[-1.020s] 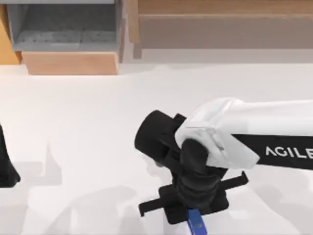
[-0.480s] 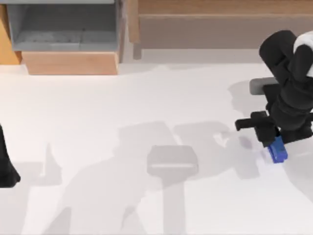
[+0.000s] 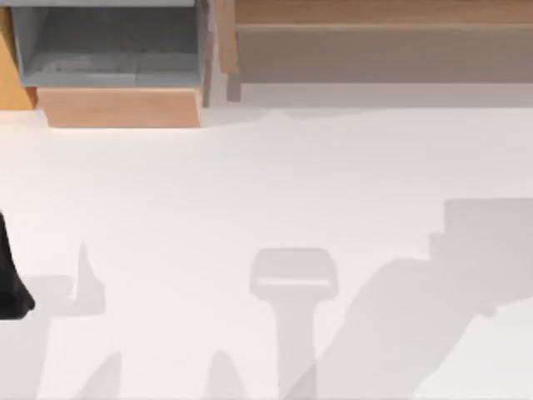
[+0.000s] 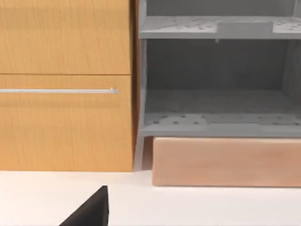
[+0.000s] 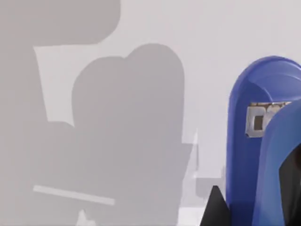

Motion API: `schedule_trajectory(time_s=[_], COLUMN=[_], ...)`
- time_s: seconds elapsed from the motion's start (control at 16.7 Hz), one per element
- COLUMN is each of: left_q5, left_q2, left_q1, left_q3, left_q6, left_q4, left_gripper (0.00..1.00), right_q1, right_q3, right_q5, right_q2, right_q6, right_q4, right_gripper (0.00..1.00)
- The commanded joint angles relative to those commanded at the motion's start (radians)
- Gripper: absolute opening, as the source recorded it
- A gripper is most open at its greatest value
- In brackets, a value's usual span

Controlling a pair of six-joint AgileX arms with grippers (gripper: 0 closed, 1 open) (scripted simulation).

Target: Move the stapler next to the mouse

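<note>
The stapler [image 5: 256, 141] shows close up in the right wrist view, with a bright blue body and a small metal plate near its rounded end. It hangs above the white table [image 5: 155, 28]. My right gripper [image 5: 254, 202] is shut on it, with one black fingertip [image 5: 215, 209] beside the blue body. The mouse is out of view. My left arm [image 3: 8, 283] is parked at the table's left edge, and a black part of it [image 4: 89, 214] shows in the left wrist view.
A grey open shelf unit [image 3: 108, 50] on a light wooden base [image 3: 121, 107] stands at the back left, beside an orange wooden cabinet with a metal handle [image 4: 56, 91]. A long wooden shelf [image 3: 383, 42] runs along the back right. Arm shadows fall across the table's front.
My right arm carried the stapler from the front middle of the table to the right, then out past the right edge of the top view. The left arm has not moved.
</note>
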Motion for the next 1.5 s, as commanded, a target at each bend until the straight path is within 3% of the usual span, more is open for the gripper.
schedule_trajectory(time_s=[0.18,0.84,1.5], left_q5=[0.000,0.000,0.000], left_q2=[0.000,0.000,0.000], left_q1=[0.000,0.000,0.000], left_q3=[0.000,0.000,0.000], left_q6=[0.000,0.000,0.000], left_q4=[0.000,0.000,0.000], left_gripper=[1.00,1.00,1.00], right_q1=[-0.052,-0.047,-0.054], right_q3=[0.000,0.003,0.008], right_q5=[-0.002,0.005,0.070], right_q2=[-0.007,-0.011,-0.024], right_q6=[-0.050,-0.055,-0.071], right_q4=[0.008,0.025,0.075], right_gripper=[0.00,0.00,0.00])
